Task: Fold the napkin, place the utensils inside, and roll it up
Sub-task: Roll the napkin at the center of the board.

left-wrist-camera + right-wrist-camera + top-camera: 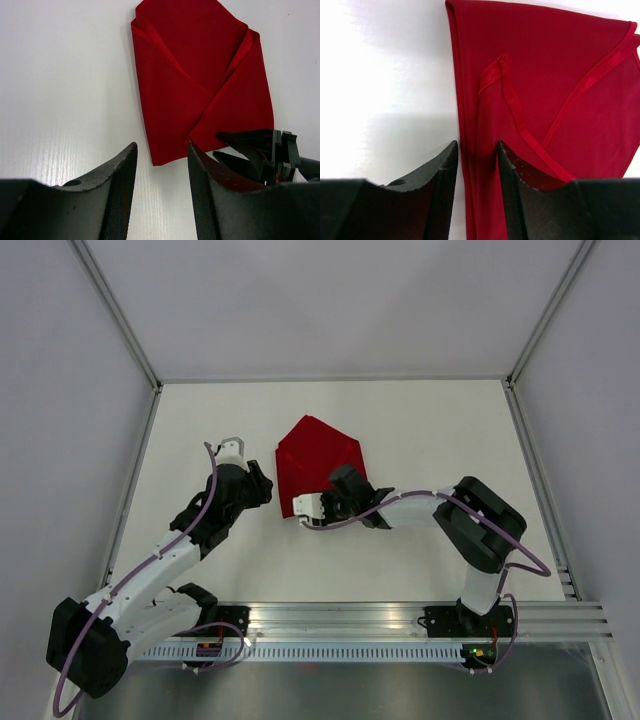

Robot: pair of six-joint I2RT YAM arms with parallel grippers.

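Note:
The red napkin [318,460] lies folded on the white table, two flaps crossing over its middle and a point at its far end. It also shows in the left wrist view [200,75] and the right wrist view [545,75]. My right gripper [318,506] is low at the napkin's near edge. Its jaws are open [477,147] and straddle that folded edge; the cloth touches one finger only. My left gripper [265,485] is open and empty [162,150] over bare table, just left of the napkin's near left corner. No utensils are in view.
The white table [430,420] has grey walls on three sides and a metal rail [400,620] along the near edge. The right gripper's fingers [250,142] show in the left wrist view, close to the left gripper.

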